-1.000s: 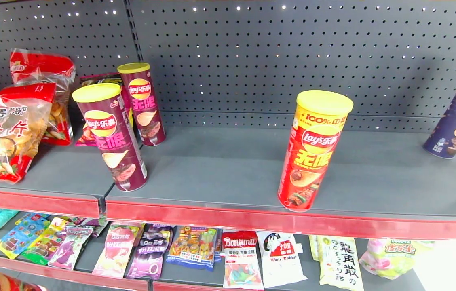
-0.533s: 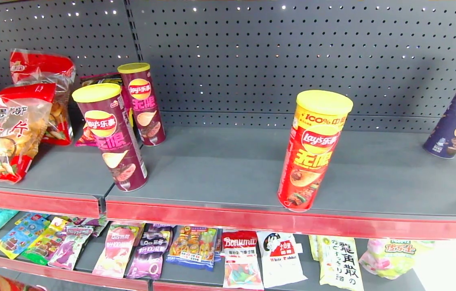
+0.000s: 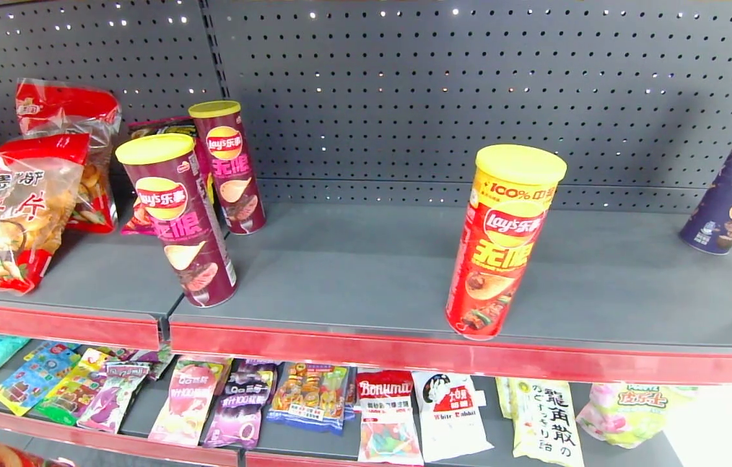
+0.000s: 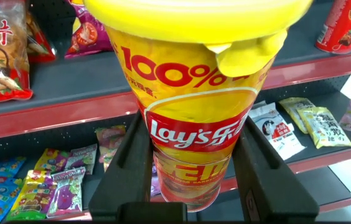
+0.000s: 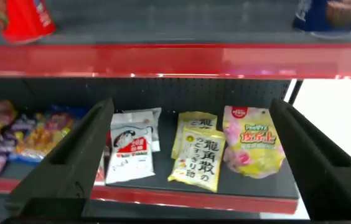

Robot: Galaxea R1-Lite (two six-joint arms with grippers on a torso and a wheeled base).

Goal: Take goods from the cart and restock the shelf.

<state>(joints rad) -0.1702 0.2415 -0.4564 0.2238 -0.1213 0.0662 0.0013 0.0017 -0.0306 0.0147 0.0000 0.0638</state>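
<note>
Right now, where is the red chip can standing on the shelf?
In the head view, the red can stands at the front edge of the upper shelf, right of centre, between the front purple can and the dark blue can at far right.

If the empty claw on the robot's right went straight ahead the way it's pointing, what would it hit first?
Most likely the yellow-green packet lying on the lower shelf. It sits about midway between the fingers of the open right gripper, with a white bag beside it. Depth is unclear, so the shelf's red front edge could come first.
</note>
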